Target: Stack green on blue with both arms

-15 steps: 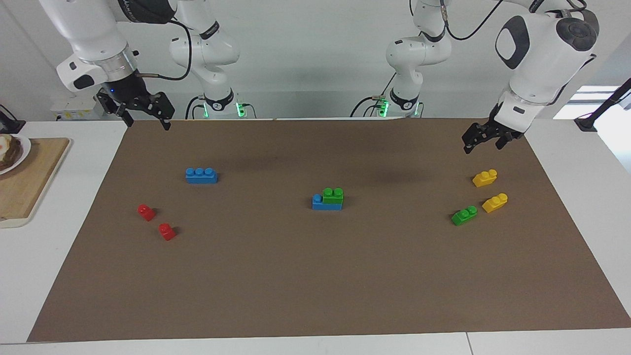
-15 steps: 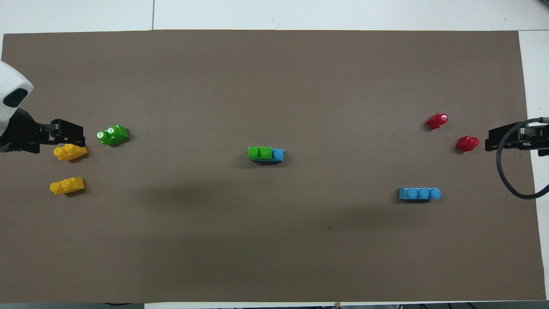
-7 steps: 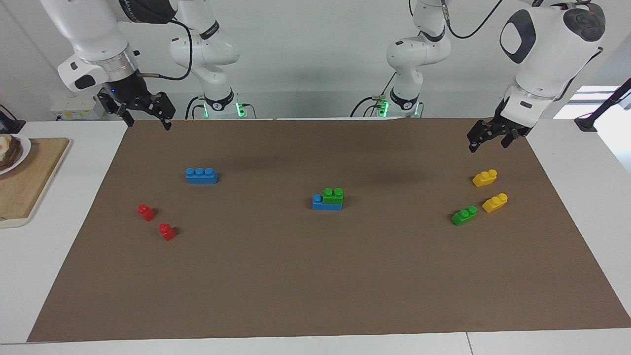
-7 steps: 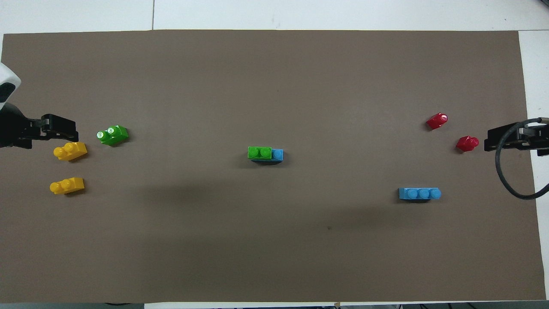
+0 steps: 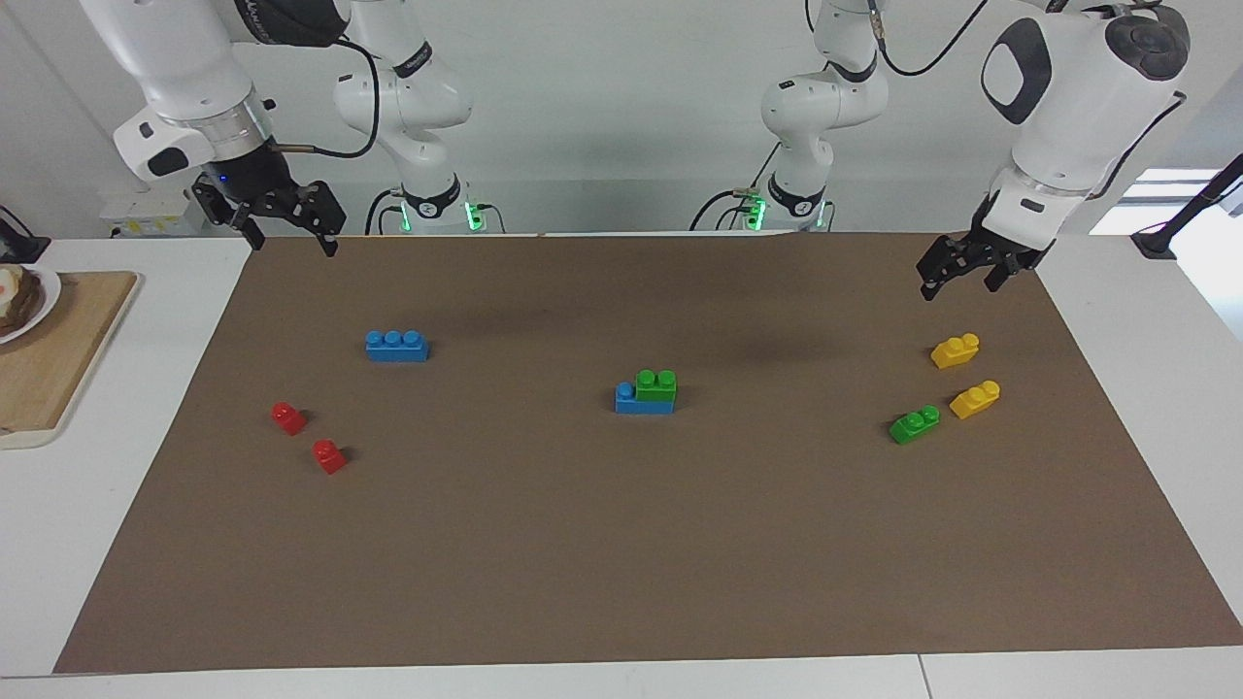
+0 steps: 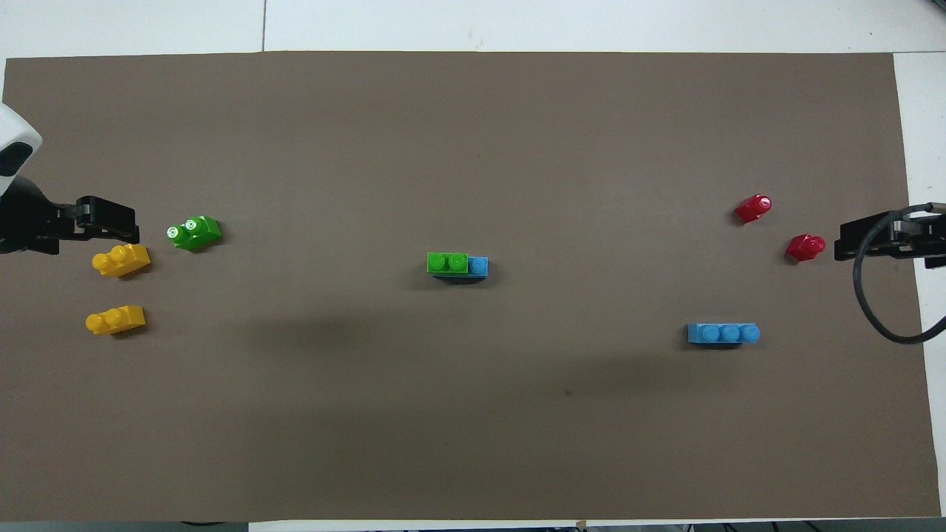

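Jaws spread and empty on both, the left gripper point(image 5: 957, 275) hangs over the counter's point(image 5: 621, 582) left-arm end, nearest the loose green brick point(image 5: 915, 424), while the right gripper point(image 5: 284, 233) waits by the two red bricks, the spare blue brick's long axis along the counter's robot-side edge.

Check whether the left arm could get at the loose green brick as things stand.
Probably yes: the left end effector hangs open over the mat's edge, the loose green brick lies uncovered, two yellow bricks beside it.
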Action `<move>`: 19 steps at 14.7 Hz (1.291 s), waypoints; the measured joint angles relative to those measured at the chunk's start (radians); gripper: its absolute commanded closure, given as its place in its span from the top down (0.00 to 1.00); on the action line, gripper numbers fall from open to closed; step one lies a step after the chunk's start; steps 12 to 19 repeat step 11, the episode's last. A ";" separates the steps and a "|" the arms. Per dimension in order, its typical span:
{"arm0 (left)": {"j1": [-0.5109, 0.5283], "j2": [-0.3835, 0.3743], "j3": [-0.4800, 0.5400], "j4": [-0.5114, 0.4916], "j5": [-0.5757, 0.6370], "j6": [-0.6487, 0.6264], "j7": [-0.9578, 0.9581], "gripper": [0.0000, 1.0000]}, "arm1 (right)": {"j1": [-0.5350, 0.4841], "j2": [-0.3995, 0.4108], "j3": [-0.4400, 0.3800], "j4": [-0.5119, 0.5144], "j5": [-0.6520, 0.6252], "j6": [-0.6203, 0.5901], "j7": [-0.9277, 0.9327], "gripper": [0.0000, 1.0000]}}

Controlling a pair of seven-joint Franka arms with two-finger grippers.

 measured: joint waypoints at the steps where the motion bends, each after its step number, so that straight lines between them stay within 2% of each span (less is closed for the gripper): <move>1: -0.017 0.000 0.009 0.002 0.000 0.000 0.000 1.00 | 0.000 0.000 0.000 0.000 0.000 0.000 0.000 0.99; 6: -0.063 0.008 0.037 0.027 0.000 -0.002 0.000 1.00 | 0.001 0.000 0.001 0.000 0.000 0.000 0.000 1.00; 10: -0.148 0.022 0.114 0.055 0.000 -0.026 0.000 1.00 | 0.003 0.000 0.001 0.000 0.000 0.000 0.000 1.00; 19: -0.156 0.027 0.121 0.063 0.000 -0.029 0.000 1.00 | 0.003 0.000 0.001 0.000 0.000 0.000 0.000 1.00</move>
